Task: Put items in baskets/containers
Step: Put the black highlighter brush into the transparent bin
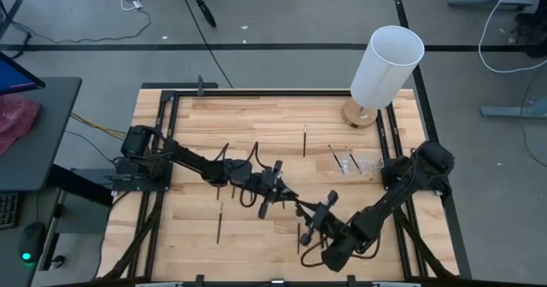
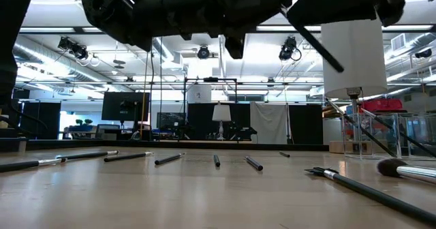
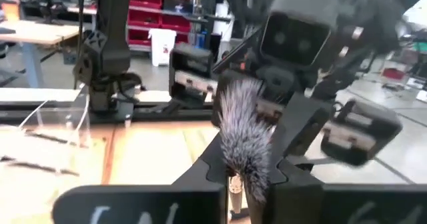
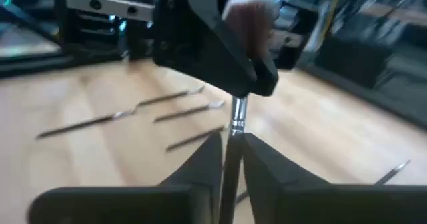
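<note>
A thin dark brush (image 1: 295, 207) with a silver ferrule and a fluffy bristle head (image 3: 244, 141) hangs above the table's middle, between both grippers. My left gripper (image 1: 277, 193) is shut on it near the head. My right gripper (image 1: 310, 222) stands slightly open, its fingers (image 4: 203, 161) on either side of the handle (image 4: 231, 159). Several other brushes (image 1: 305, 140) lie flat on the wood. The clear holder (image 1: 360, 161) stands at the table's right, with brushes in it. My left gripper pinches the brush between its two fingers (image 3: 215, 167) just below the bristle head, at the ferrule (image 4: 237, 112). The fingers reach in level from the table's left and lie across the brush. The brush is lifted clear of the table. My right gripper's fingers stand close beside the handle; I cannot tell whether they touch it.
A tall white cylinder (image 1: 386, 63) on a round wooden base stands at the far right corner. Loose brushes (image 2: 129, 156) are scattered over the table, one (image 1: 220, 225) near the front left. Dark frame rails (image 1: 167, 120) border the tabletop.
</note>
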